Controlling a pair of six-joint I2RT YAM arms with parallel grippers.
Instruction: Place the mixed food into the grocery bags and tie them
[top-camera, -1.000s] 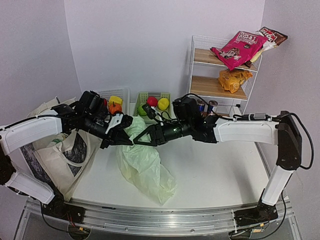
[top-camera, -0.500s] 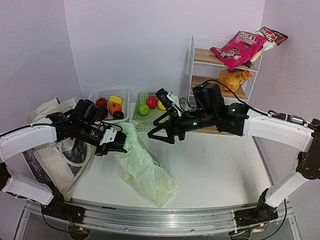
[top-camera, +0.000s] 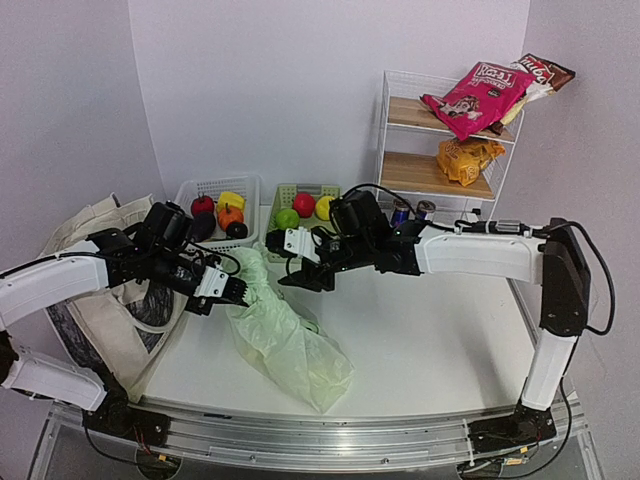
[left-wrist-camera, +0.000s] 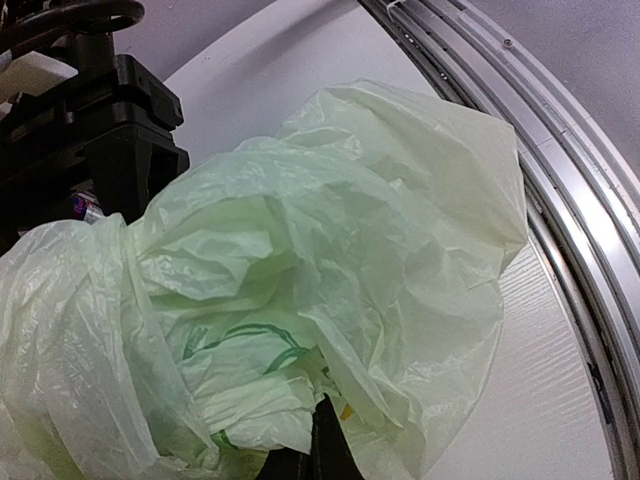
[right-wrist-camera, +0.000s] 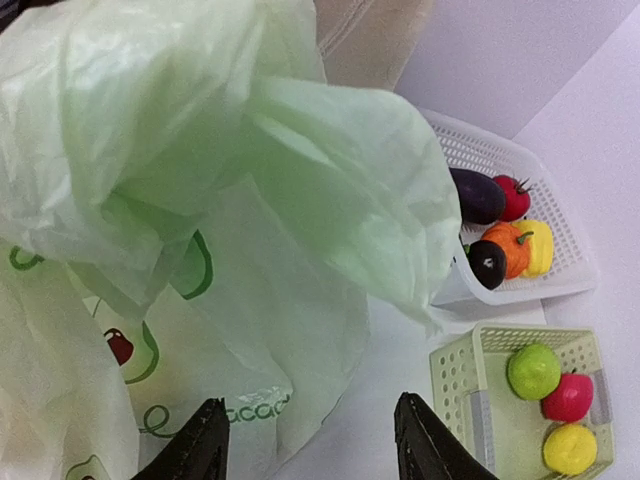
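Hanging off the left edge of the table (top-camera: 430, 330) is the cream canvas tote (top-camera: 95, 300), its mouth open. Next, my left gripper (top-camera: 232, 291) is clamped tight on the gathered top of the pale-green plastic bag (top-camera: 290, 345), which lies slumped from the table's middle toward its front edge. My right gripper (top-camera: 292, 272) hovers just beside that bunched top, jaws apart, gripping nothing I can see. Along the back edge sit a white basket (top-camera: 215, 181) and a green basket (top-camera: 318, 187) of fruit, then drink cans (top-camera: 424, 211). Snack packets (top-camera: 475, 90) lie on the wire shelf rack (top-camera: 415, 170) at the back right corner. I judge packing far from finished and no bag tied; what the bags hold is hidden.
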